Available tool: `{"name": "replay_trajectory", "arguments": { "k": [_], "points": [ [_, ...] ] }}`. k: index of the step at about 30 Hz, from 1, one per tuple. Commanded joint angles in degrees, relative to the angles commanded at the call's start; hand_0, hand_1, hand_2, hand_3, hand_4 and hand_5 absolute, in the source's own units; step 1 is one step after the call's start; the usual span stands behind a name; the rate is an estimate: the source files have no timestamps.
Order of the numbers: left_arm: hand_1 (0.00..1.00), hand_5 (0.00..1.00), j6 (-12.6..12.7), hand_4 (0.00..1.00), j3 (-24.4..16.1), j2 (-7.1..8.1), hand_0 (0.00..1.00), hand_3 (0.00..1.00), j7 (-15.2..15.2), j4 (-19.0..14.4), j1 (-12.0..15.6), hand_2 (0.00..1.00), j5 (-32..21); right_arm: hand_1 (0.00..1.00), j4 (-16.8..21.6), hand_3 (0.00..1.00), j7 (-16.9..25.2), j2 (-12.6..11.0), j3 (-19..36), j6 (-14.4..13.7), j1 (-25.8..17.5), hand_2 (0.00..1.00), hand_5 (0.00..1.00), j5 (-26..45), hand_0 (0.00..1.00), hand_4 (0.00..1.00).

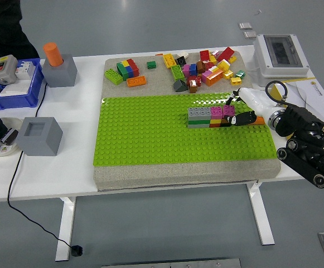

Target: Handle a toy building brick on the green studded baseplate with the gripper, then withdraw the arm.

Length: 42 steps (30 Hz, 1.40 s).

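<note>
One brick [256,119] under right hand [245,109], baseplate [150,134]

The right arm [309,148] is black with round silver joints, its hand [250,106] white with black fingertips.

no legible text, labels or numbers

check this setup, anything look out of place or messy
Mostly tidy. The loose bricks lie in a jumbled heap on the tan mat behind the green baseplate, some tipped over. The brick row on the baseplate sits straight, with the right hand at its end.
</note>
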Motion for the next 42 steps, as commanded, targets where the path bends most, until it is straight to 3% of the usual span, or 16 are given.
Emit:
{"name": "replay_trajectory", "arguments": {
  "k": [11,12,17,18,30,31,42],
  "points": [
    [0.804,0.884,0.0,0.998,0.0,0.0,0.788,0.434,0.0,0.0,-0.1,0.755,0.0,0.764,-0.4,0.56,0.0,0.2,-0.3,0.0,0.0,0.795,0.177,0.0,0.782,0.708],
    [0.805,0.883,0.0,0.998,0.0,0.0,0.788,0.434,0.0,0.0,-0.1,0.755,0.1,0.765,-0.5,0.597,0.0,0.3,-0.3,0.0,0.0,0.799,0.175,0.0,0.784,0.711],
    [0.805,0.883,0.0,0.998,0.0,0.01,0.788,0.434,0.0,0.0,-0.1,0.755,0.1,0.765,-0.5,0.597,0.0,0.3,-0.3,0.0,0.0,0.799,0.175,-0.2,0.784,0.711],
    [0.804,0.884,0.0,0.998,0.0,0.02,0.788,0.434,0.0,0.0,-0.1,0.755,0.2,0.767,-0.5,0.647,0.0,0.3,-0.4,0.0,0.0,0.804,0.181,-0.2,0.784,0.702],
    [0.803,0.883,0.0,0.998,0.1,-0.06,0.788,0.434,0.0,0.0,0.0,0.755,0.1,0.768,-0.6,0.657,-0.2,0.4,-0.8,-0.2,0.0,0.808,0.186,-0.4,0.785,0.698],
    [0.804,0.883,0.0,0.998,0.1,-0.08,0.788,0.434,0.0,0.0,0.0,0.753,0.1,0.771,-0.6,0.696,-0.2,0.4,-0.9,-0.2,-0.1,0.819,0.184,-0.3,0.785,0.7],
    [0.803,0.884,0.0,0.998,0.0,-0.18,0.788,0.434,0.1,0.0,0.1,0.754,0.1,0.776,-0.7,0.728,-0.5,0.3,-1.3,0.0,-0.1,0.826,0.179,-0.1,0.789,0.708]
  ]
}}
